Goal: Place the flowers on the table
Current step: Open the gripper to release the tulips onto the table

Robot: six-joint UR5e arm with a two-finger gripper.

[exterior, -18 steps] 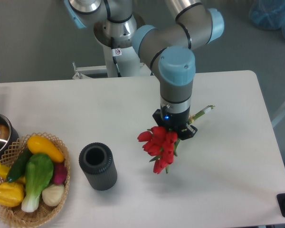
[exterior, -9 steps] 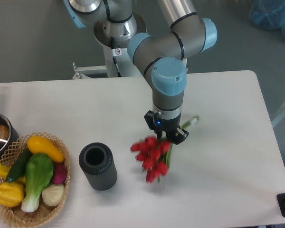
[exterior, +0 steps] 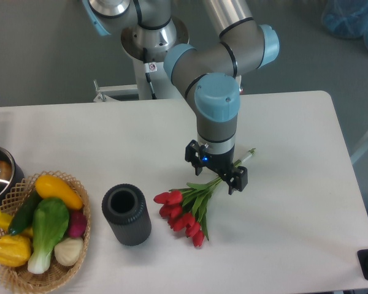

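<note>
White and matt, the table [exterior: 294, 202] fills most of the view, with grey floor behind it. My gripper [exterior: 216, 171] points straight down over the middle of that surface, its two fingers spread wide with nothing clamped between them. The flowers [exterior: 193, 208] lie flat on the tabletop right under me: their pale stems run up and to the right, passing beneath my open fingers and poking out on the far side, while the red heads fan out below and to the left of the gripper. Just left of the blooms stands a black cylinder [exterior: 127, 215], upright, near them but apart. Further left, at the table's edge, sits a wicker basket [exterior: 73, 245] of vegetables.
</note>
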